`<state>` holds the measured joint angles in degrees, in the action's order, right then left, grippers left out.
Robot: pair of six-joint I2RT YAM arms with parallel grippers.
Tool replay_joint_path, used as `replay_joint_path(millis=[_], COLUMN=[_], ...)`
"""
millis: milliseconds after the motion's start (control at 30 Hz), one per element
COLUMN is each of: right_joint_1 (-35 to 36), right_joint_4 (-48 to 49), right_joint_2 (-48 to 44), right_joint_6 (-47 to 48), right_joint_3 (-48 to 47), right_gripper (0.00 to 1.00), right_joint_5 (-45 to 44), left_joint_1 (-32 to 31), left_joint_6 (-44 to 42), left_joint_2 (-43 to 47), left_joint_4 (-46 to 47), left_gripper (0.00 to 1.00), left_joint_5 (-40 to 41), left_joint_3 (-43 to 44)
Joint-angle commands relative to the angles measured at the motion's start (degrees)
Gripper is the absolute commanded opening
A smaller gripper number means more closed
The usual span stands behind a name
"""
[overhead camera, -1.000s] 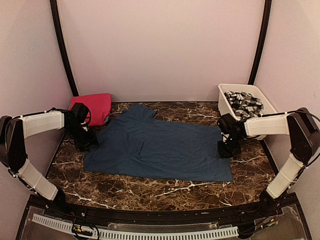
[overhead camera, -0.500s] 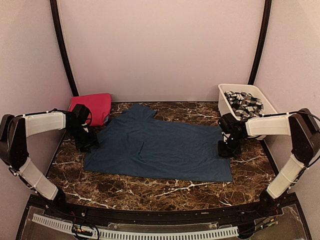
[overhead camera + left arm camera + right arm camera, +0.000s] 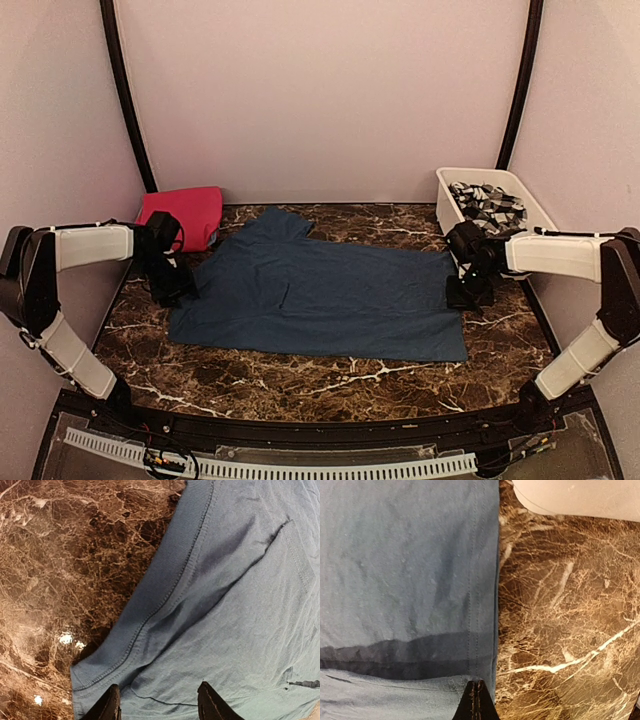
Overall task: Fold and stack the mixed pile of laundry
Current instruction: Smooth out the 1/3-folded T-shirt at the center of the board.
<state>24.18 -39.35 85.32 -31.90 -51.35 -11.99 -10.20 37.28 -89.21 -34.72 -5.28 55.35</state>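
At the far left corner of the worktop (image 3: 300,385) a pink garment (image 3: 185,215) lies bunched against the wall. Just near of it is my left end effector (image 3: 172,285), at the left edge of the blue shirt (image 3: 310,295). In the left wrist view this end effector (image 3: 159,707) is spread wide, and its two dark fingers (image 3: 107,707) stand over the cloth just inside the ribbed band at the shirt's corner. I cannot tell whether they touch the fabric.

The blue shirt is spread flat across the middle of the worktop. One part reaches toward the far wall, and its long near edge runs left to right.

My right end effector (image 3: 466,293) is at the shirt's right edge. In the right wrist view its tips (image 3: 477,700) are pressed together on the stitched hem, holding the blue shirt. The cloth beside them stands a little off the worktop and throws a dark band of shadow on the flat part.

Far right, a white tub (image 3: 452,205) stands in the corner, just beyond that end effector. A grey-and-white patterned cloth (image 3: 487,205) is piled inside it.
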Motion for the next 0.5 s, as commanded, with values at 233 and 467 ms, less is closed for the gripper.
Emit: replay_joint_path(millis=[233, 467], right_joint_1=[-0.7, -0.6], right_joint_4=[-4.4, -2.8], right_joint_2=[8.2, 2.7], right_joint_6=[-1.9, -0.3], right_joint_3=[-3.0, -3.7], right_gripper=[0.01, 0.58], right_joint_5=[-4.6, -1.0], left_joint_1=[0.5, -2.7], left_joint_6=[-1.9, -7.6], left_joint_2=[1.4, 2.6], left_joint_4=[1.1, 5.0], left_gripper=[0.50, 0.60], left_joint_5=[-2.2, -8.5], left_joint_3=[-0.6, 1.2])
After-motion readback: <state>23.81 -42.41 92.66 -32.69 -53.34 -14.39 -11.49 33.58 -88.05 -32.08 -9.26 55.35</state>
